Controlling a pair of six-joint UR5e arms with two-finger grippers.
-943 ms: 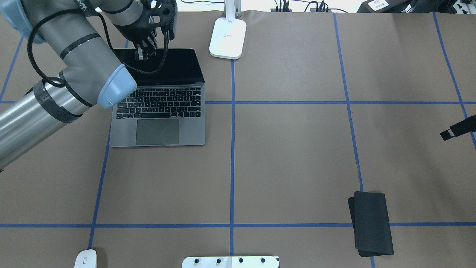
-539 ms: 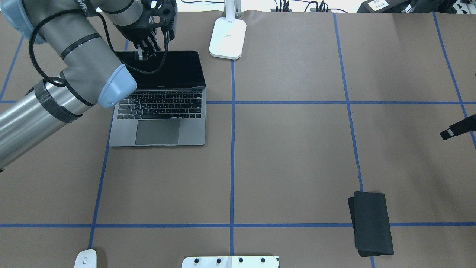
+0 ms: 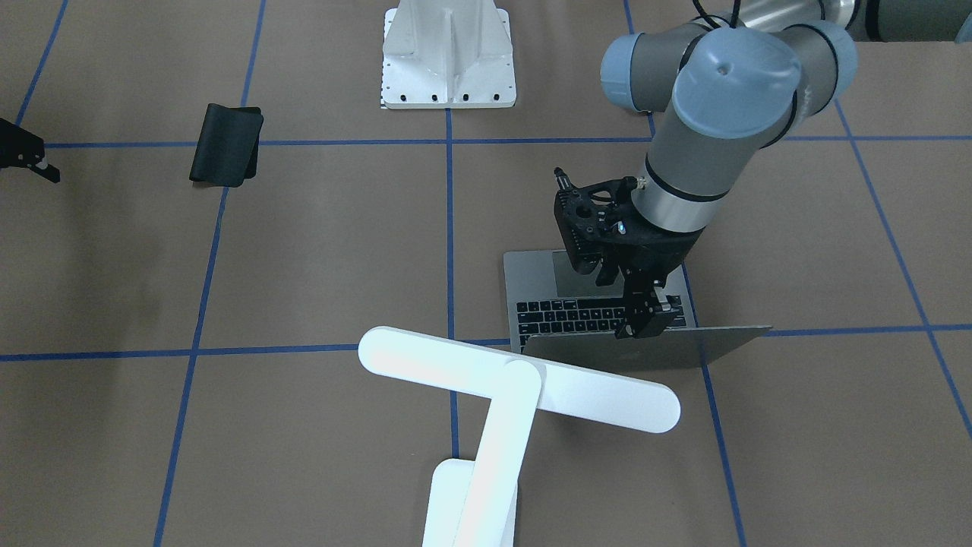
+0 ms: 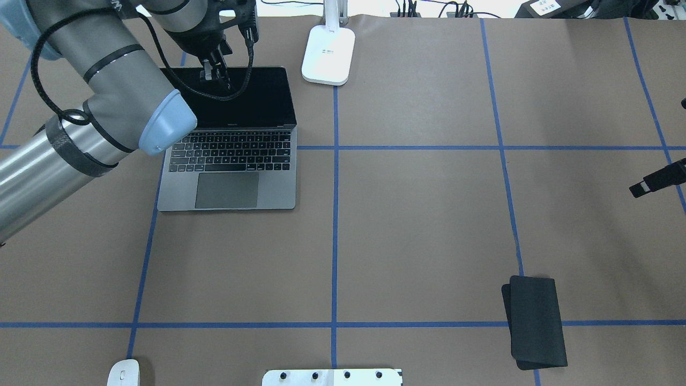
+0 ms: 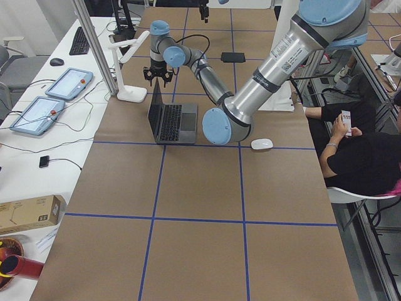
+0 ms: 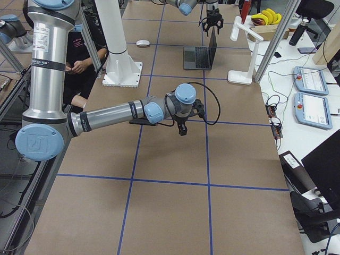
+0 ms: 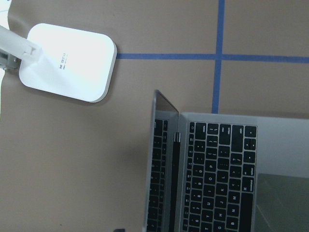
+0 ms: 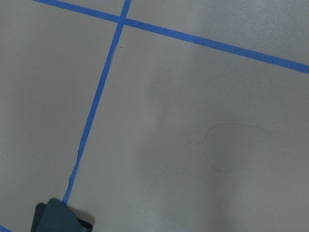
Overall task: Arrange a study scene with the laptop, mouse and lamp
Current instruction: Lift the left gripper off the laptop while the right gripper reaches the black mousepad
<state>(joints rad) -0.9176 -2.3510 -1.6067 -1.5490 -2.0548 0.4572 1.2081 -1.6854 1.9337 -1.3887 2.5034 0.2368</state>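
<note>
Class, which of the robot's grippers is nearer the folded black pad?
Right. The right gripper hovers a little way from the folded black pad; the left gripper is far across, at the laptop, by its lid.

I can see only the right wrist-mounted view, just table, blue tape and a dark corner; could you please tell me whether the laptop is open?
Observer: Yes, the laptop is open, its screen raised nearly upright, with the left gripper at the lid's top edge.
Operator: Thank you; where is the mouse?
Observer: The mouse lies at the robot's edge of the table, on the robot's left, apart from the laptop.
Operator: And the lamp?
Observer: The lamp stands beside the laptop, its base near the lid.
</note>
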